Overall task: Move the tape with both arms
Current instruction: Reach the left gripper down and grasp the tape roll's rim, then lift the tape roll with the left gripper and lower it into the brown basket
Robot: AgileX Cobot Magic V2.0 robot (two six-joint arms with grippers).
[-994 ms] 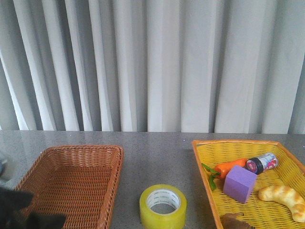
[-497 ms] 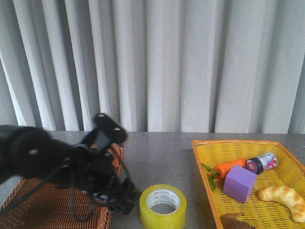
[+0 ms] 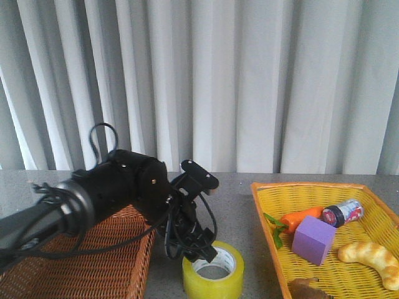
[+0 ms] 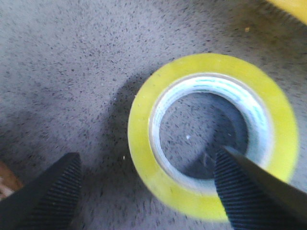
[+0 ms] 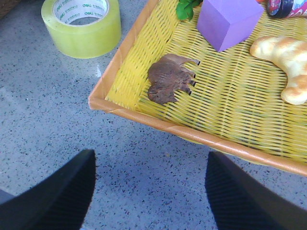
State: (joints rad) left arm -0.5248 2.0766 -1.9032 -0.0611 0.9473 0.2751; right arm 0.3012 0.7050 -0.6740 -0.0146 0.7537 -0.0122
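Observation:
The tape (image 3: pixel 213 269), a yellow roll with a white printed core, lies flat on the grey table between the two baskets. My left arm reaches in from the lower left, and my left gripper (image 3: pixel 201 251) hangs open just over the roll's left edge. In the left wrist view the tape (image 4: pixel 140 120) fills the middle. My left gripper (image 4: pixel 148 194) is open, with one finger (image 4: pixel 48 196) outside the roll and the other (image 4: pixel 254 196) over its inner hole. My right gripper (image 5: pixel 151 191) is open and empty over bare table, with the tape (image 5: pixel 81 28) apart from it. The right arm is out of the front view.
A brown wicker basket (image 3: pixel 93 274) stands on the left under my left arm. A yellow basket (image 3: pixel 299 185) on the right holds a purple foam cube (image 3: pixel 315 240), a carrot (image 3: pixel 299 218), a small can (image 3: pixel 343 213), a bread piece (image 3: pixel 371 258) and a brown toy (image 5: pixel 168 79).
My left arm has swung in from the lower left, across the brown basket, to the tape, and its gripper now hangs over the roll. The tape has not moved.

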